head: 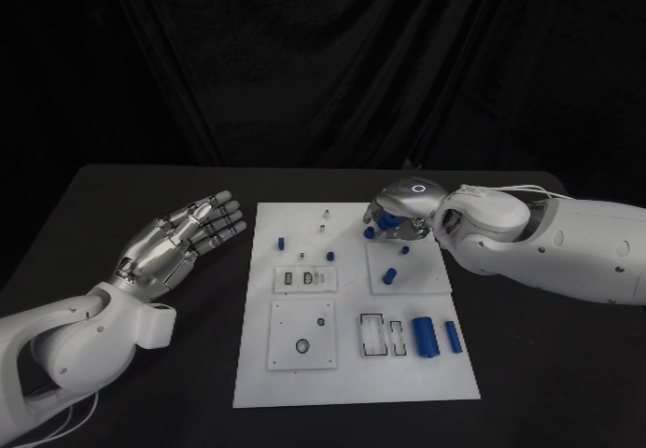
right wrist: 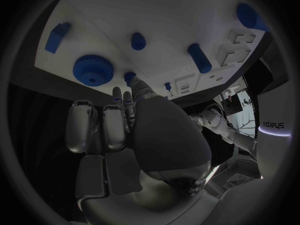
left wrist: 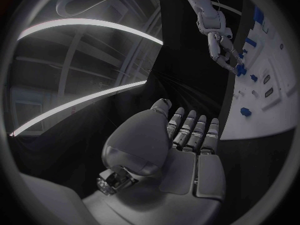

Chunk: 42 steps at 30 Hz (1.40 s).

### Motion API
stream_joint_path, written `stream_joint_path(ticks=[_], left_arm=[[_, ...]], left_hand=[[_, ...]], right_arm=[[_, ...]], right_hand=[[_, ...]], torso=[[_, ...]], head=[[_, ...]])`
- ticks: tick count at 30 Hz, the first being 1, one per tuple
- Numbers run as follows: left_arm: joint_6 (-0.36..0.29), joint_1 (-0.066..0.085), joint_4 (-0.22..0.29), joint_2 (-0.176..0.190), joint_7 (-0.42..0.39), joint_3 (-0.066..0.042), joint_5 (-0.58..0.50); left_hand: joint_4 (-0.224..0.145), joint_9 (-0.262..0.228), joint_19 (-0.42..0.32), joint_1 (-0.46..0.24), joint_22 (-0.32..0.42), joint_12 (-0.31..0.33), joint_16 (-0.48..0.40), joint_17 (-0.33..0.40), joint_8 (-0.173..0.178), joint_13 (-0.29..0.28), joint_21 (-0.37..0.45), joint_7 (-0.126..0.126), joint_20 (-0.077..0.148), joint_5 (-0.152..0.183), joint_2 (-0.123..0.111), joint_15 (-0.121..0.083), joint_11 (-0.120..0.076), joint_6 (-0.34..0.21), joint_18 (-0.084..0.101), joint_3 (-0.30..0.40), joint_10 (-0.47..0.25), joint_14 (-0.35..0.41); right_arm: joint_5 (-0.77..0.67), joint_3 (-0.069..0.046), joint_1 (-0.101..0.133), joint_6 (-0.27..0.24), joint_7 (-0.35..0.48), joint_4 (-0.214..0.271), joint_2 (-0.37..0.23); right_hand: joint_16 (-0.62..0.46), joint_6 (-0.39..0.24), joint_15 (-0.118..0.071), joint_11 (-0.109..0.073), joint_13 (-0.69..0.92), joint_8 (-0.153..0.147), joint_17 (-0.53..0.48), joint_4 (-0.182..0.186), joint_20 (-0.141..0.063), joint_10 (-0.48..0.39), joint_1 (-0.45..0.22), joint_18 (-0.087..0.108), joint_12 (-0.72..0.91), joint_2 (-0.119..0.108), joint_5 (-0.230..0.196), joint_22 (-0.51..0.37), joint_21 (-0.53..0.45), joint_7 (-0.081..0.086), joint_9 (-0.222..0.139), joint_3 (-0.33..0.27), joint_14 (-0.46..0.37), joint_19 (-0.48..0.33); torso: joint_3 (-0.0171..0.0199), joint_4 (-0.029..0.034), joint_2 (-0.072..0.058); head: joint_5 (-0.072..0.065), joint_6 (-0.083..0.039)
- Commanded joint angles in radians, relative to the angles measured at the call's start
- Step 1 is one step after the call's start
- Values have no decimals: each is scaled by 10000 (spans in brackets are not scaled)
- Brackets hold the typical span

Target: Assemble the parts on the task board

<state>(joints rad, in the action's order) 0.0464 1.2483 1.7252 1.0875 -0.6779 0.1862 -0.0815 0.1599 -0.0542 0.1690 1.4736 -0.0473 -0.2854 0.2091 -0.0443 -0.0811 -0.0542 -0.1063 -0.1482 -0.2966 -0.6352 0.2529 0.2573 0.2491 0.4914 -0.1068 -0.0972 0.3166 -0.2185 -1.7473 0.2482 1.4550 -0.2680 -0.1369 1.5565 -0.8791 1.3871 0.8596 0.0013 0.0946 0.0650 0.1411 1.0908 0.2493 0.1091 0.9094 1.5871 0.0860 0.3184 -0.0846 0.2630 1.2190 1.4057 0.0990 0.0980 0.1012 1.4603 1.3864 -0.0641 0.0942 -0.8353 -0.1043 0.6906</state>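
The white task board (head: 353, 383) lies mid-table with blue parts on it. My right hand (head: 404, 222) reaches over its far right corner. In the right wrist view, the fingertips of my right hand (right wrist: 144, 135) reach for a small blue peg (right wrist: 129, 76) at the board's surface, right beside a blue gear (right wrist: 94, 70). A blue block (right wrist: 57, 36), a short blue peg (right wrist: 138, 41) and a blue cylinder (right wrist: 199, 58) lie beyond. My left hand (head: 182, 238) hovers left of the board, fingers spread and holding nothing. The left wrist view shows my left hand (left wrist: 181, 150) with the board (left wrist: 275, 95) beyond it.
Two long blue cylinders (head: 423, 336) (head: 453, 336) lie at the board's near right beside rectangular slots (head: 380, 334). Small blue pieces (head: 282, 244) (head: 329, 253) (head: 390, 275) sit mid-board. A square plate with a ring hole (head: 304, 345) is near left. Black table (head: 161, 187) surrounds the board.
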Motion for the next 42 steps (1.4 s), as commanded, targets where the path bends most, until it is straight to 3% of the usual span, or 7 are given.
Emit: stream_joint_path(ticks=[1,14,21,26,33,35,42], left_arm=[[221,21,3,-12,-2637,-7,-56],[311,21,-98,-78,-2548,-6,-41],[357,20,-140,-108,-2476,-5,-19],[392,20,-162,-119,-2422,-4,-16],[420,19,-207,-118,-2364,0,-29],[430,19,-220,-123,-2357,1,-35],[459,18,-242,-85,-2324,11,-44]], left_hand=[[5,-7,36,-68,13,-36,40,-13,-37,-11,-29,-37,31,-49,-36,5,63,16,51,84,-20,-45],[-18,0,11,-90,24,-9,33,-8,-15,-1,-12,-68,31,-45,-60,26,93,-20,68,161,-83,-6],[-33,5,-13,-106,32,8,25,-6,0,4,3,-78,30,-36,-85,40,110,-57,81,201,-124,23],[-41,10,-29,-125,38,25,24,-4,15,9,13,-90,30,-25,-99,54,125,-95,93,243,-165,44],[-46,11,-43,-144,44,32,27,-5,25,10,22,-106,29,-5,-104,68,138,-109,105,285,-190,58],[-46,11,-43,-144,44,32,27,-5,25,10,22,-106,29,-5,-104,68,138,-109,105,285,-190,58],[-47,11,-45,-148,45,29,38,-7,26,10,24,-111,29,-2,-104,72,141,-108,107,295,-192,51]], right_arm=[[-96,-6,-77,0,-63,-9,27],[-96,-6,-247,-466,-83,-255,219],[-96,-6,-366,-849,8,-373,315],[-96,-6,-415,-1128,190,-435,387],[-96,-7,-439,-1476,383,-463,412],[-96,-7,-441,-1624,431,-462,403],[7,-14,-416,-2297,482,-299,304]], right_hand=[[-39,175,79,92,-4,6,-12,-7,59,6,-45,-83,-109,-91,71,-10,-50,80,13,139,-29,-42],[-76,922,220,179,-8,160,-7,-158,192,121,76,-64,-465,-90,441,-41,-100,130,164,759,-63,-114],[-90,780,289,231,-5,3,-11,-207,255,171,80,-53,-599,-106,522,-49,-120,69,150,1055,-86,-147],[-85,1080,292,211,7,108,20,-177,274,430,-15,-53,-624,-6,492,-7,-111,123,246,1325,-79,-140],[-54,1574,209,97,2,327,127,-278,209,987,-32,-71,-647,10,445,116,-61,107,440,1625,-30,-77],[-69,1976,82,-60,36,550,124,-441,127,1484,99,-72,-559,53,231,148,-53,138,598,1758,-24,-62],[-146,2466,-180,-364,28,878,115,-700,-154,2427,70,-81,-693,-9,-15,192,-79,146,1019,1911,9,-49]], torso=[[-2,1,2],[-13,-7,-6],[-2,-6,-6],[-8,-5,-7],[-4,-23,-2],[-2,-16,-4],[-7,-9,-5]], head=[[-9,32],[-37,107],[-39,133],[-31,153],[18,168],[19,163],[82,135]])
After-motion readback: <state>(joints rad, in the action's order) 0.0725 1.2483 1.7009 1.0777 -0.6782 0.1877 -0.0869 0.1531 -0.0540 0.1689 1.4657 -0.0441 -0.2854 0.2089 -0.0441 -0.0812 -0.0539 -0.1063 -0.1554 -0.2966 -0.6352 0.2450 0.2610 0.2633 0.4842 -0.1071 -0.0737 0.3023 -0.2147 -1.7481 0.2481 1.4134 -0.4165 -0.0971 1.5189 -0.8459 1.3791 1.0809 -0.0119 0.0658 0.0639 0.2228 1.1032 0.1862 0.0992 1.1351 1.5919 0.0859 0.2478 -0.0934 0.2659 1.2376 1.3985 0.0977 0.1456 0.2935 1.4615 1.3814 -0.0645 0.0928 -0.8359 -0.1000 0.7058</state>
